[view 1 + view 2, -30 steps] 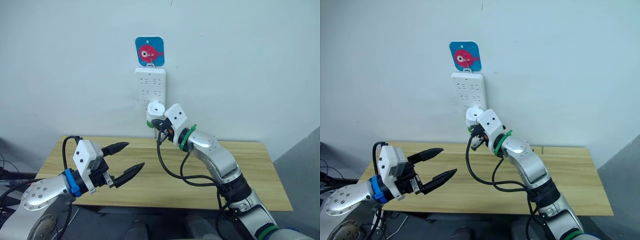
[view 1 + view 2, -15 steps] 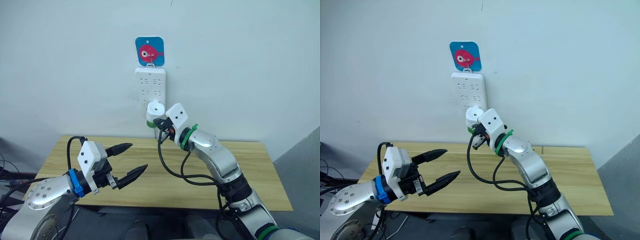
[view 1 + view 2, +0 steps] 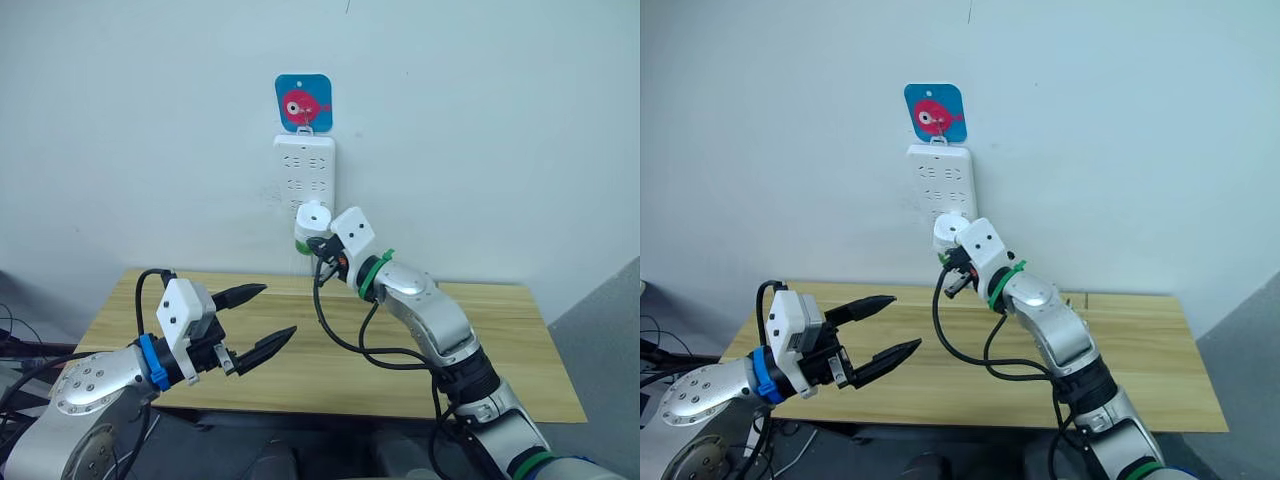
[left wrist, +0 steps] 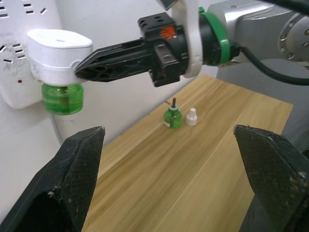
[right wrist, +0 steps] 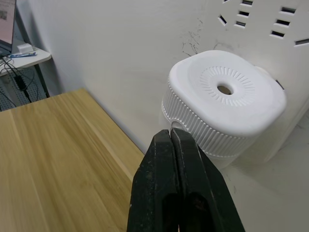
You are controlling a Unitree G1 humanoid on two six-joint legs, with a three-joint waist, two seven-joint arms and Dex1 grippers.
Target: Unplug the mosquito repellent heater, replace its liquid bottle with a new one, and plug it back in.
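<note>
The white mosquito repellent heater [image 3: 312,217] is plugged into the wall power strip [image 3: 305,168], with a green liquid bottle [image 4: 62,99] screwed in under it. My right gripper [image 5: 171,137] is shut with nothing between its fingers, and its tips touch the heater's ribbed side [image 4: 77,71]. My left gripper [image 3: 277,311] is open and empty above the table's front left, well short of the heater. A second green bottle with a wick [image 4: 172,117] stands on the table with a small white cap [image 4: 192,116] beside it.
The wooden table [image 3: 500,350] stands against a pale wall. A blue hook plate with a pink fish [image 3: 303,103] holds the strip's top. Black cables hang from my right wrist [image 3: 340,330] over the tabletop.
My left gripper has drifted slightly forward and stays open. The right gripper stays shut against the heater. The camera has shifted slightly.
</note>
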